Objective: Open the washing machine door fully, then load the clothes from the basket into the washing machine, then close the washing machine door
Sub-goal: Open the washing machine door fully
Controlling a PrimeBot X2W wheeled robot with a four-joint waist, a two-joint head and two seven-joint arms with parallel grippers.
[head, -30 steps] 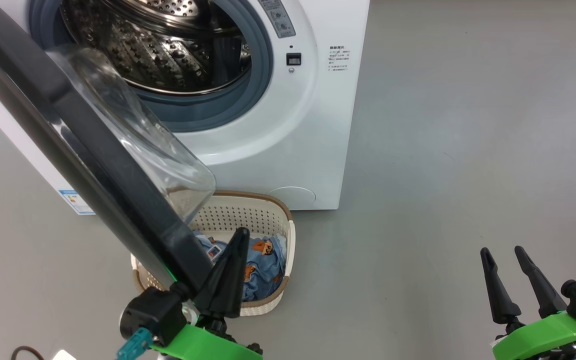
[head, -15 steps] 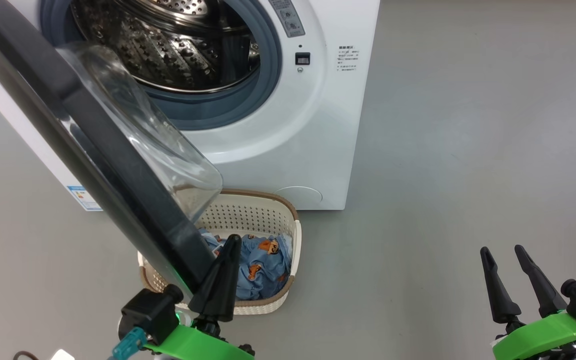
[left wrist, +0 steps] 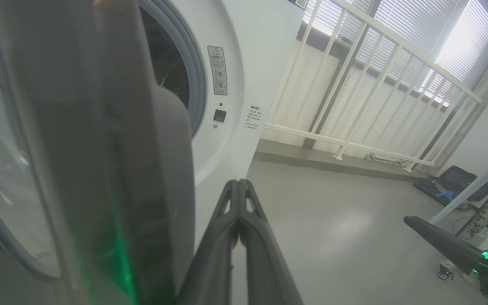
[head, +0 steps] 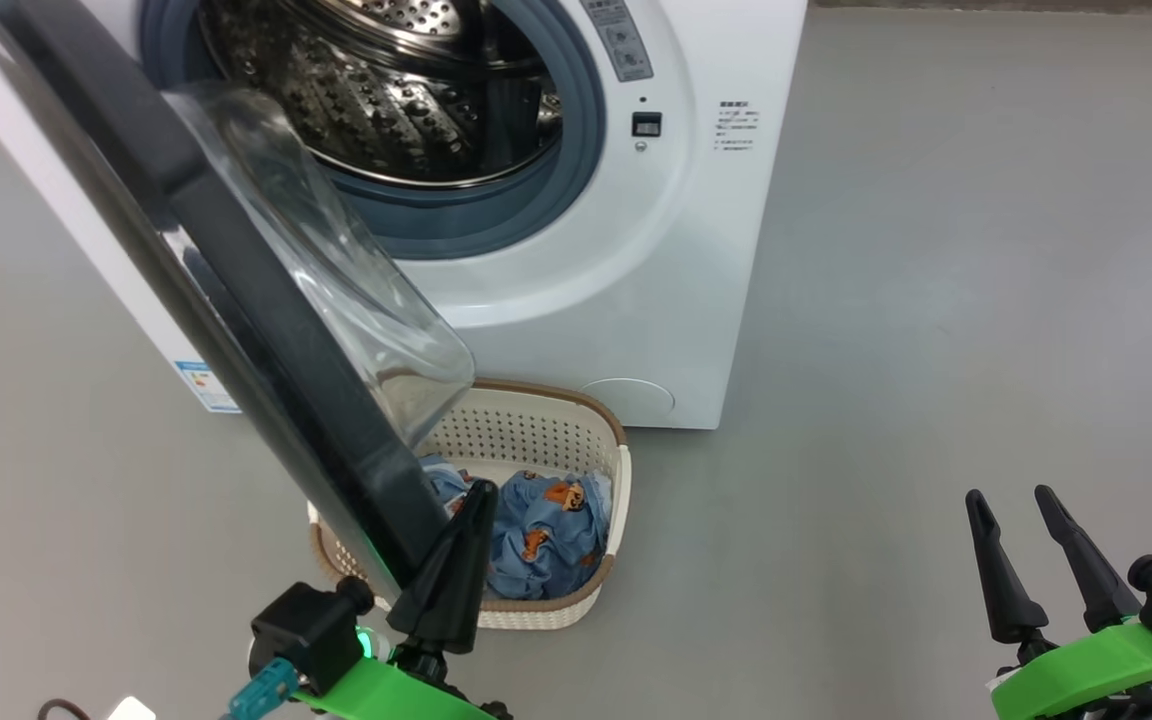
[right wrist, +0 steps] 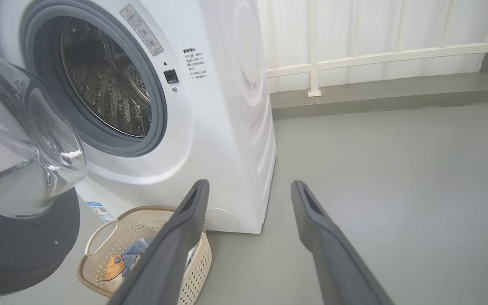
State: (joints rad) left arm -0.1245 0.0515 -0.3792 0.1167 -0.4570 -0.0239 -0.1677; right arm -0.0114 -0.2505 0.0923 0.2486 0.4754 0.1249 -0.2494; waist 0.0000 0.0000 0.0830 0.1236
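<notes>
Washing machine door [head: 266,330] stood partly swung out from the washing machine [head: 696,280], its black ring overhanging the basket [head: 536,440] on the floor. Step in hand, by my reading: opening it fully. Left tool [head: 481,497] was pinched shut on nothing and lay along the door's free edge; I could not confirm contact. Right tool [head: 1009,493] was spread wide, empty, well apart. Next I would need a sideways push to clear the basket before reaching the clothes [head: 546,525]. Door hid the basket's left part; hinge was cut off.

White washing machine [head: 576,290], black-ringed door [head: 276,340] standing open, blue clothes [head: 546,530] in cream basket [head: 526,430] — just below
</notes>
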